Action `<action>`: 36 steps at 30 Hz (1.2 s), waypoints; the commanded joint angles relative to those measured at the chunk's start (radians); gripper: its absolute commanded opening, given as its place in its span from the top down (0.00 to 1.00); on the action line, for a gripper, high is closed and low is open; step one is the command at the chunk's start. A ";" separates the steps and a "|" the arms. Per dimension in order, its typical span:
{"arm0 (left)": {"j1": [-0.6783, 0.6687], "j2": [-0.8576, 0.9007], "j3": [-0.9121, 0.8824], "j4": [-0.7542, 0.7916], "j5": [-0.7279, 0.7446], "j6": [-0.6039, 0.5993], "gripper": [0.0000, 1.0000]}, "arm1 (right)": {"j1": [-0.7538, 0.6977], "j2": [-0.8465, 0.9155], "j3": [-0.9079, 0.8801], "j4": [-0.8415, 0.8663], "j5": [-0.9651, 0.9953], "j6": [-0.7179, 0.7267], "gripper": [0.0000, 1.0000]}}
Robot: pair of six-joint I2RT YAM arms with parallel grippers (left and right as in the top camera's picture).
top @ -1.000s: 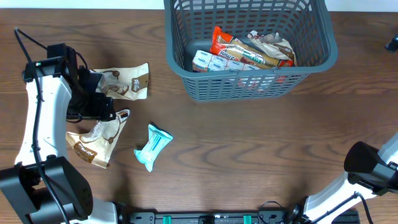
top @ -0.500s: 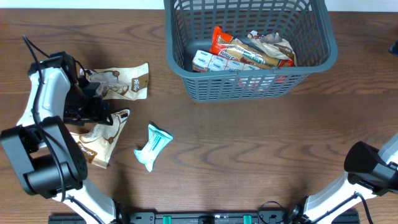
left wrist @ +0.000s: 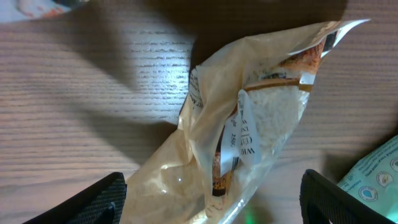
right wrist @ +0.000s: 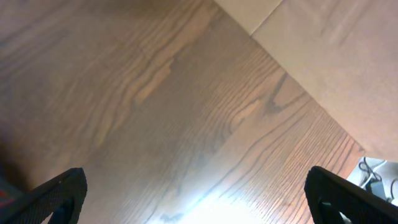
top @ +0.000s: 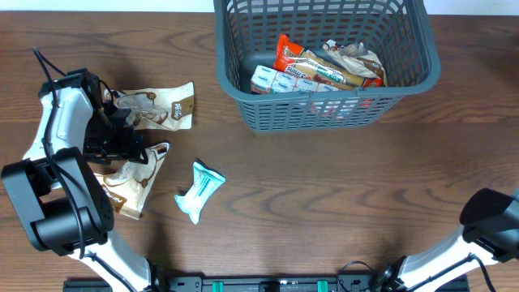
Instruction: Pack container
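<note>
The container [top: 243, 101], a dark grey-blue slotted basket, stands at the back centre with several snack packets [top: 324, 71] inside. On the left, my left gripper [top: 138, 154] hovers over a tan and clear packet [top: 128, 180]. In the left wrist view that packet [left wrist: 249, 124] lies between the open jaws of the gripper [left wrist: 211, 211], and neither finger [left wrist: 93, 199] touches it. My right gripper [right wrist: 199, 202] stands open over bare wood, with nothing between its fingers.
A second tan packet [top: 158, 107] lies behind the left gripper. A teal packet [top: 199, 191] lies to its right, and its corner [left wrist: 373, 174] shows in the left wrist view. The right arm [top: 495, 221] sits at the front right corner, near the table edge [right wrist: 298, 68].
The left arm has swung and its gripper has come down over the tan packet. The right arm has drawn back a little toward the front right corner. No packet has moved.
</note>
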 commanded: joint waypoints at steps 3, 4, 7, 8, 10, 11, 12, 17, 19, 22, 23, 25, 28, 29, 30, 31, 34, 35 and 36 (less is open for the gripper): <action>0.003 0.000 0.009 -0.010 -0.003 -0.002 0.21 | -0.016 0.009 -0.109 0.060 -0.008 -0.015 0.01; 0.003 0.000 0.009 -0.010 -0.003 -0.002 0.22 | -0.017 0.009 -0.130 0.076 -0.008 -0.015 0.01; 0.003 0.000 0.009 -0.010 -0.004 -0.002 0.22 | -0.017 0.009 -0.174 0.113 -0.008 -0.015 0.01; 0.003 0.000 0.009 -0.010 -0.004 -0.002 0.22 | -0.018 0.009 -0.184 0.122 -0.008 -0.015 0.01; 0.003 0.000 0.009 -0.011 -0.004 -0.002 0.22 | -0.018 0.009 -0.203 0.145 -0.008 -0.015 0.01; 0.003 0.000 0.009 -0.011 -0.004 -0.002 0.22 | -0.018 0.009 -0.209 0.156 -0.007 -0.015 0.01; 0.003 0.000 0.009 -0.011 -0.004 -0.002 0.21 | -0.018 0.009 -0.212 0.163 -0.007 -0.015 0.01; 0.003 0.000 0.009 -0.008 -0.003 -0.002 0.22 | -0.018 0.009 -0.215 0.189 -0.004 -0.015 0.01; 0.003 0.000 0.009 -0.002 -0.004 -0.002 0.22 | -0.018 0.009 -0.215 0.193 -0.004 -0.015 0.01; 0.002 0.000 0.009 0.011 -0.005 0.000 0.22 | -0.018 0.009 -0.215 0.202 -0.004 -0.015 0.01; 0.000 0.000 0.009 0.014 -0.005 0.003 0.22 | -0.018 0.009 -0.215 0.207 -0.004 -0.015 0.01; -0.007 0.000 0.009 0.017 -0.008 0.011 0.22 | -0.018 0.009 -0.215 0.214 -0.004 -0.015 0.01; -0.024 0.000 0.009 0.017 -0.018 0.014 0.22 | -0.018 0.009 -0.215 0.218 -0.001 -0.015 0.01; -0.032 0.000 0.008 0.018 -0.032 0.014 0.22 | -0.018 0.009 -0.215 0.218 -0.001 -0.015 0.01; -0.040 0.000 0.005 0.019 -0.047 0.014 0.22 | -0.018 0.009 -0.215 0.219 -0.001 -0.015 0.01; -0.047 0.000 0.002 0.022 -0.061 0.014 0.22 | -0.018 0.009 -0.215 0.219 -0.001 -0.015 0.01; -0.068 0.000 -0.015 0.040 -0.065 0.013 0.21 | -0.018 0.009 -0.215 0.222 -0.001 -0.015 0.01; -0.071 0.000 -0.023 0.050 -0.065 0.013 0.21 | -0.018 0.009 -0.215 0.222 -0.001 -0.015 0.01; -0.073 0.000 -0.029 0.056 -0.065 0.013 0.22 | -0.018 0.009 -0.215 0.222 -0.001 -0.015 0.01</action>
